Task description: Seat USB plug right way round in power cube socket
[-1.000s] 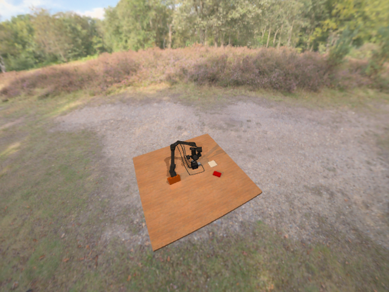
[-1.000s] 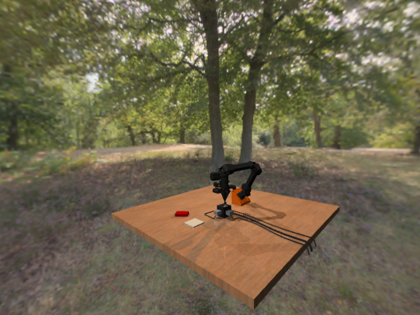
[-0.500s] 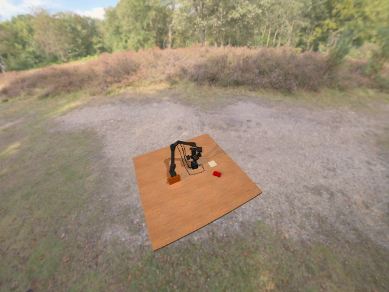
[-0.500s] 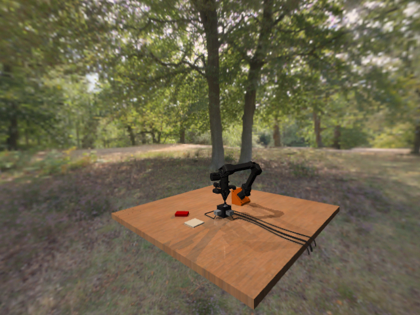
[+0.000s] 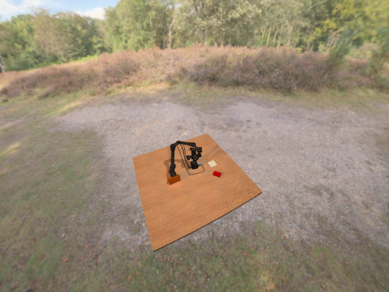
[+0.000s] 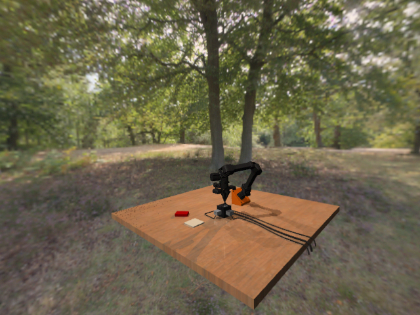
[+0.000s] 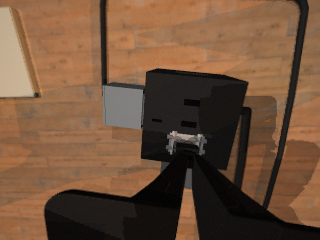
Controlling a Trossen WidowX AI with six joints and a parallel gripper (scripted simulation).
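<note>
On the wooden tabletop (image 6: 237, 257), going left to right in the exterior view, a small red flat block (image 6: 182, 213) lies nearest the left edge, with a cream flat tile (image 6: 193, 222) just beside it. Next stands the black power cube (image 6: 223, 209), a grey plug (image 7: 122, 106) fitted into one of its sides. The black arm's gripper (image 7: 189, 156) points straight down over the cube, its fingers closed on the silver USB plug (image 7: 187, 140), which sits at the socket on the cube's top face. Behind stands the arm's orange base (image 6: 237, 200). Black cables (image 6: 271, 231) run from the cube to the tabletop's right edge.
</note>
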